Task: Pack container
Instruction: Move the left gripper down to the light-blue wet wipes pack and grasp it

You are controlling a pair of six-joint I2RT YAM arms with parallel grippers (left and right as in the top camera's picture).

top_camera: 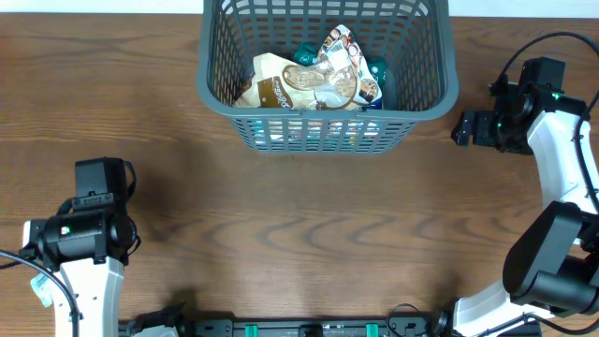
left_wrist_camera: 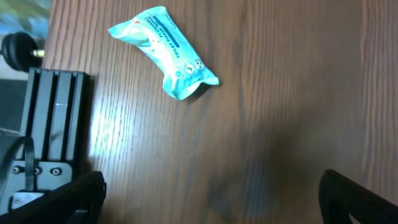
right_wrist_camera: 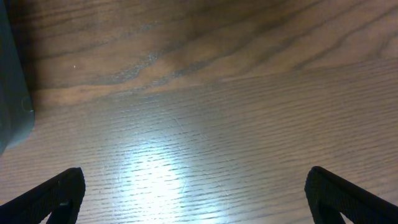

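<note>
A brown wood-grain surface [top_camera: 299,225] fills nearly the whole overhead view, its grain running in long wavy bands. The dark grey basket [top_camera: 328,120] stands at the far middle of it, its back cut off by the top of the picture. Inside lie several snack packets heaped together: a beige and brown packet [top_camera: 276,86], a clear printed bag [top_camera: 342,65] and something teal [top_camera: 376,67] at the right. The left arm [top_camera: 84,229] sits at the near left corner, well apart from the basket. The left fingers [left_wrist_camera: 357,198] are spread wide over bare wood with nothing between them. Ahead of them, a crumpled teal packet [left_wrist_camera: 163,51] with white and blue print lies flat on the surface. A black ribbed block [left_wrist_camera: 53,118] stands at the surface's left edge, and past it only a blurred, bright scrap of room [left_wrist_camera: 22,15] shows. The right arm [top_camera: 552,122] reaches in from the right, beside the basket. The right fingers [right_wrist_camera: 348,193] are likewise spread and empty above the wood, where lamp glare [right_wrist_camera: 155,174] shines. A black rail [top_camera: 299,328] runs along the near edge.
</note>
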